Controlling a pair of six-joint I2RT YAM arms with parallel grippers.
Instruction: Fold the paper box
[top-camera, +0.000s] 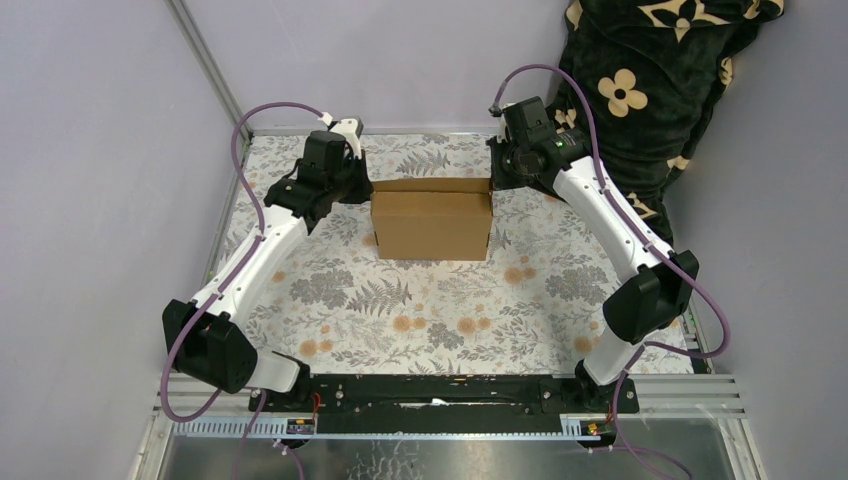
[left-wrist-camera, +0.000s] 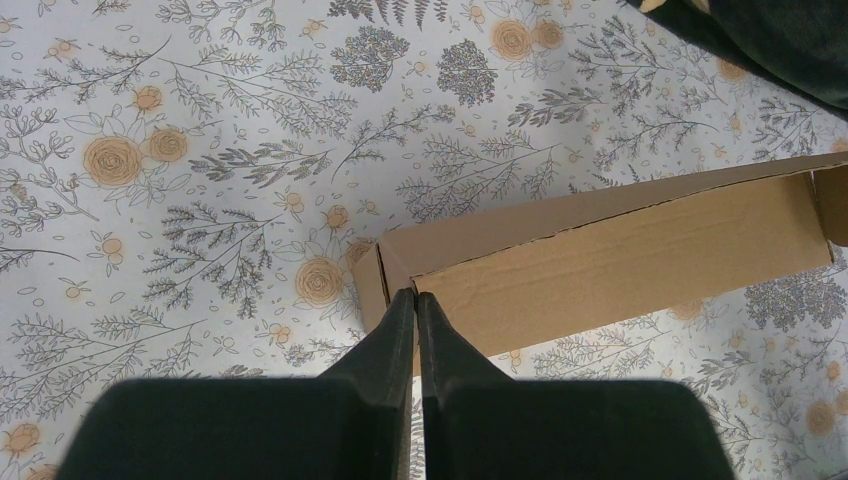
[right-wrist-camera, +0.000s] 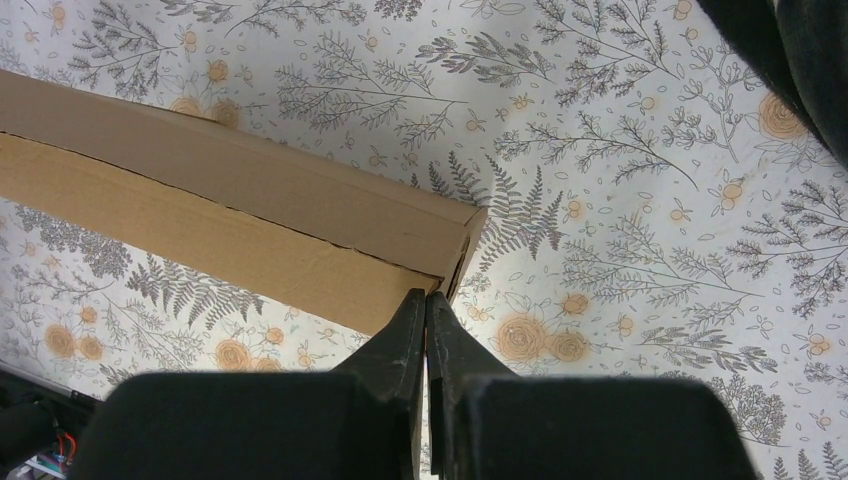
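Both left fingers (left-wrist-camera: 414, 305) and right fingers (right-wrist-camera: 425, 305) are pressed together at opposite ends of the plain brown paper box (top-camera: 432, 226).

We see soft, even light in all three views, with no harsh glare. In the wrist views the black fingers (left-wrist-camera: 395, 350) of the left gripper (left-wrist-camera: 416, 293) and the right gripper (right-wrist-camera: 426, 293) read as flat dark shapes without surface detail, slightly soft at their wide bases nearest the lens. Just ahead of the fingertips the paper box (left-wrist-camera: 620, 260) is sharp, its corrugation lines clear, and it throws only a thin, pale shadow onto the patterned cloth (left-wrist-camera: 200, 150) beside the tips. The top view is evenly bright, and we cannot place a single light source
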